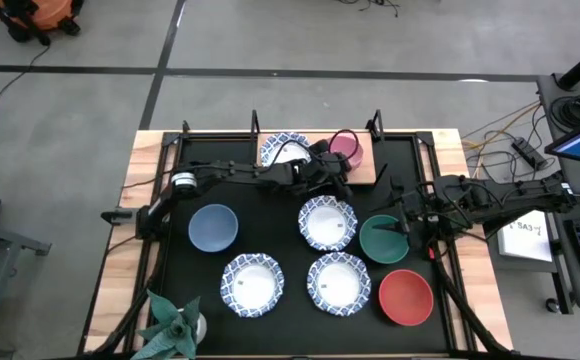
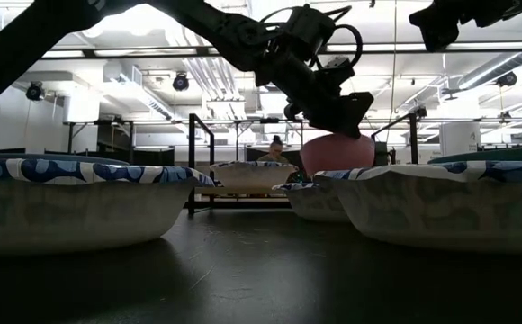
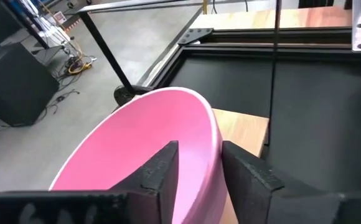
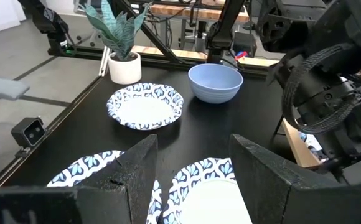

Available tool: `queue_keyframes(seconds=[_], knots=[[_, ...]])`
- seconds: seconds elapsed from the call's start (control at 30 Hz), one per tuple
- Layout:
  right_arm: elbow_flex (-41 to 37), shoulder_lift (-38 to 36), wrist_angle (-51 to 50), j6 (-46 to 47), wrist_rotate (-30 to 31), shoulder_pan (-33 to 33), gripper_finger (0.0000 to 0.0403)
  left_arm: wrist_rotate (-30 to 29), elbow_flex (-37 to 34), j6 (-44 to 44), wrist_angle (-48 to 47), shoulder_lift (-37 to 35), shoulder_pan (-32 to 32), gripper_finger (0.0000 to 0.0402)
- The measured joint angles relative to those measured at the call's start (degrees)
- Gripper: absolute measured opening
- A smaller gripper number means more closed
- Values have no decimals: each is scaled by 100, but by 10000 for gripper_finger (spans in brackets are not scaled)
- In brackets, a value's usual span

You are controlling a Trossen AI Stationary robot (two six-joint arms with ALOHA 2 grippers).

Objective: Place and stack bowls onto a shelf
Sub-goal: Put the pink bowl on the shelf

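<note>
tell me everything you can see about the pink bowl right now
The pink bowl is small, round and plain, smooth and glossy-looking. The left gripper is partly open around its rim, one finger inside and one outside. It sits over the right part of the wooden shelf, beside a blue-patterned bowl; whether it touches the board is unclear.

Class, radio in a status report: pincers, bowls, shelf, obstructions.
Left pincer partly open around rim of plain pink bowl over light wooden shelf. Right pincer open above the table. One patterned bowl shelved. Nothing obstructing.

Two bowls (image 1: 316, 148) on shelf (image 1: 365, 172) at rear; six bowls (image 1: 310, 255) in front.
</note>
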Motion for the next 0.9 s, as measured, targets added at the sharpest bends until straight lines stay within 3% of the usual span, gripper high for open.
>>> queue_keyframes(seconds=[0.23,0.43,0.7,0.9], knots=[[0,4,3,13,75,0,189,-4,0,-56,-475,-269,-28,130],[0,15,1,251,503,0,189,-17,-9,-61,-1164,-603,-167,138],[0,412,-16,751,2257,-4,187,-42,-83,16,-2942,-1475,-652,137],[253,1438,-46,820,2557,-43,142,-857,-641,-40,-3353,-2317,-1136,137]])
